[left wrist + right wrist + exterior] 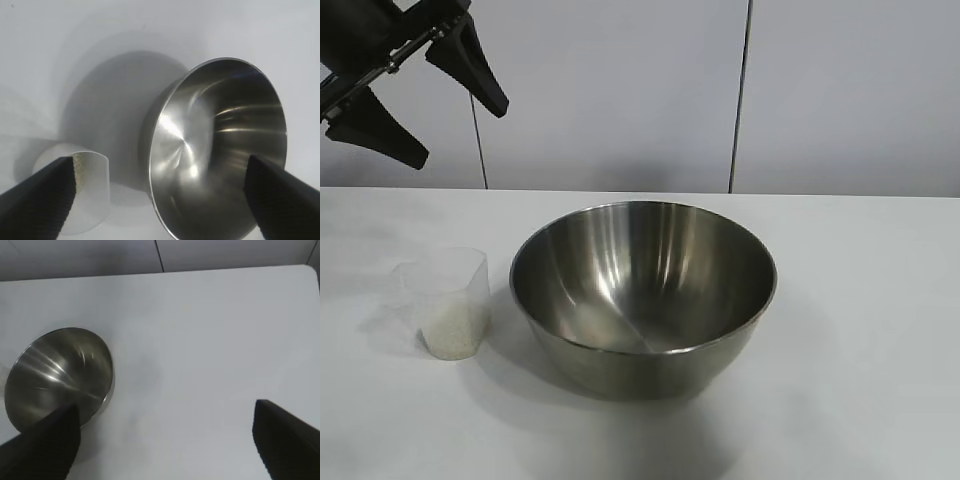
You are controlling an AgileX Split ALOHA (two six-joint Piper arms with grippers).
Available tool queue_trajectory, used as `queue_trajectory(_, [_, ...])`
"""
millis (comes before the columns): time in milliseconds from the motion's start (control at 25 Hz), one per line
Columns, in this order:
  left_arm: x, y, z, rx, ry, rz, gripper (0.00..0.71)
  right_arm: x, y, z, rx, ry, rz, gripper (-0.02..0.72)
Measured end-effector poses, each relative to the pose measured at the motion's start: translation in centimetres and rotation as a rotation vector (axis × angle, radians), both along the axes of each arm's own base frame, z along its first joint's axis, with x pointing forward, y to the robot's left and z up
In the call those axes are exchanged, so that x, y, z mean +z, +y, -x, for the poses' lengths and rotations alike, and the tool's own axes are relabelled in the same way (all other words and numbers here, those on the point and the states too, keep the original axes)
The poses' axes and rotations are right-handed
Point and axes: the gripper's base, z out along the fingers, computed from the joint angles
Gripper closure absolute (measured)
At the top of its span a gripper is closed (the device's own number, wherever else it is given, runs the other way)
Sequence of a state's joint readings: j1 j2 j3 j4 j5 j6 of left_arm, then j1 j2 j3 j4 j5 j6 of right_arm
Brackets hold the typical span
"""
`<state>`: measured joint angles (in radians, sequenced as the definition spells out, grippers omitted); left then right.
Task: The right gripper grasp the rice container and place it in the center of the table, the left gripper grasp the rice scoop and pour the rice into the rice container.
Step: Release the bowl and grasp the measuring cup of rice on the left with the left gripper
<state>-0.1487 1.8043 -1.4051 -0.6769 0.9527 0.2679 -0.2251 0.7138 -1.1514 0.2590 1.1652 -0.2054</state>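
- Rice container [643,296] sits empty near the middle of my surface [860,380].
- Rice scoop [445,300] stands upright just beside it on the left, rice [450,332] filling its lower part.
- Left gripper [430,95] hangs high above the scoop, fingers spread wide, holding nothing.
- Right gripper [165,440] hovers well off, fingers wide apart.

No legible text, labels, brand marks, numbers or signs appeared in any view — none on the steel mixing bowl [643,295], none on the clear plastic measuring cup [445,300], none on the white tabletop [860,330]. The cup's walls showed no readable graduation marks — they were too faint to tell.
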Motion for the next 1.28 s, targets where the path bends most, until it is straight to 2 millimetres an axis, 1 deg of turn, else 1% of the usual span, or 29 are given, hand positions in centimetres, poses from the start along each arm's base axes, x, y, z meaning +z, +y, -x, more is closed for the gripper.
queue_trajectory(80, [0.0,0.0,0.0,0.000,0.000,0.000,0.053,-1.1,0.5,2.2,-0.011,-0.063,0.004,0.064])
queue_trajectory(320, [0.0,0.0,0.0,0.000,0.000,0.000,0.053,-5.0,1.3,6.3,-0.017,-0.163,-0.009,0.064])
queue_trajectory(400, [0.0,0.0,0.0,0.000,0.000,0.000,0.053,-6.7,1.4,7.8,-0.026,-0.199,0.009,0.064])
queue_trajectory(560, [0.0,0.0,0.0,0.000,0.000,0.000,0.053,-9.9,1.4,10.0,-0.053,-0.243,0.060,0.064])
queue_trajectory(680, [0.0,0.0,0.0,0.000,0.000,0.000,0.053,-11.7,1.2,11.3,-0.085,-0.285,0.117,0.064])
queue_trajectory(880, [0.0,0.0,0.0,0.000,0.000,0.000,0.053,-13.4,0.7,10.8,-0.109,-0.209,0.154,0.064])
queue_trajectory(1080, [0.0,0.0,-0.1,0.004,-0.005,0.000,0.053,-16.1,0.5,9.7,-0.103,-0.104,0.143,0.064])
queue_trajectory(1280, [0.0,0.0,-0.1,0.004,-0.005,0.000,0.053,-16.3,0.5,9.7,-0.102,-0.093,0.142,0.064])
